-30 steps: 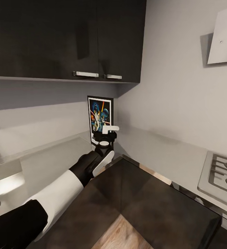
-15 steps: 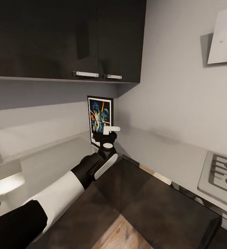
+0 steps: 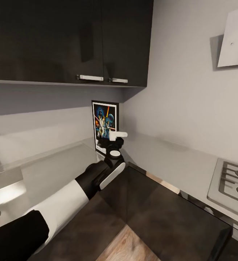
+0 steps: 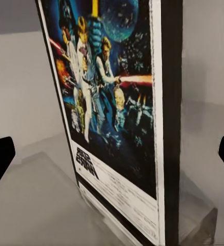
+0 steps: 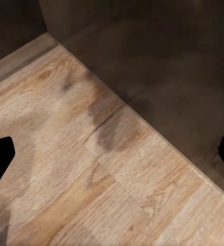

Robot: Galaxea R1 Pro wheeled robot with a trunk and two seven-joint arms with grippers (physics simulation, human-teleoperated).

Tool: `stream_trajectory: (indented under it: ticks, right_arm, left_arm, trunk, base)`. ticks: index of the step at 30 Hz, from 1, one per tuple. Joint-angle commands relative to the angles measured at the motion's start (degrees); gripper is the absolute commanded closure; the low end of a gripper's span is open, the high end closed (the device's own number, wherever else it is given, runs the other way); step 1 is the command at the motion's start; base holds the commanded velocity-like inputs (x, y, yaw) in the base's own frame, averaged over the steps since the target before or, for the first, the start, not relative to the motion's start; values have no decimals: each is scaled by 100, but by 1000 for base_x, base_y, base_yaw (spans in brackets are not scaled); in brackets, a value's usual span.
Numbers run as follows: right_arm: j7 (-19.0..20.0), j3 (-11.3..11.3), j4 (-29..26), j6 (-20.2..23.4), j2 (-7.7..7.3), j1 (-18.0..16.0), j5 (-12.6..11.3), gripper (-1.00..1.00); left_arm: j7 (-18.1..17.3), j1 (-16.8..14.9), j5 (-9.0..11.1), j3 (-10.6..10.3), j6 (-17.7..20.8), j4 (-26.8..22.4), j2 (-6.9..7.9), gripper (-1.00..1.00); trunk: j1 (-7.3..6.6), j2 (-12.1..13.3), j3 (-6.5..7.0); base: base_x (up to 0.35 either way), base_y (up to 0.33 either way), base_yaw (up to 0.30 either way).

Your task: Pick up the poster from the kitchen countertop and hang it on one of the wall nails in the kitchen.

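The left tool (image 3: 116,137) is spread wide and holds nothing, its dark fingertips (image 4: 0,160) at either side of the wrist view with the poster (image 4: 117,113) between them. The poster stands upright in the corner of the steel countertop (image 3: 61,163), against the wall. The right tool (image 5: 112,159) is also spread wide, holding nothing, above a wooden floor (image 5: 91,174).

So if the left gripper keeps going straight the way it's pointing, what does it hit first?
Most likely the poster, standing in the corner of the countertop. The left gripper is open, its fingertips either side of it; the gap is hard to judge.
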Motion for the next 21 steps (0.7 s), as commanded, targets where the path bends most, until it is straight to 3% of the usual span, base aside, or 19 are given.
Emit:
stream_trajectory:
  ticks: [1, 5, 13, 21]
  right_arm:
    - [-1, 6, 4, -17, -1, -4, 6, -100]
    - [-1, 6, 4, -17, -1, -4, 6, -100]
    - [5, 18, 13, -16, 45, -4, 33, -100]
    - [0, 7, 29, -16, 173, -4, 599, -100]
  left_arm:
    - [41, -8, 19, -147, 32, -6, 0, -100]
    - [49, -8, 25, -331, 31, -9, 0, -100]
    - [51, -8, 27, -383, 24, -4, 0, -100]
    - [51, -8, 27, -387, 22, -2, 0, -100]
  trunk:
    - [0, -4, -7]
    - [0, -4, -7]
    - [0, -4, -7]
    - [0, -4, -7]
  base:
    - [0, 0, 0]
    - [0, 0, 0]
    - [0, 0, 0]
    - [0, 0, 0]
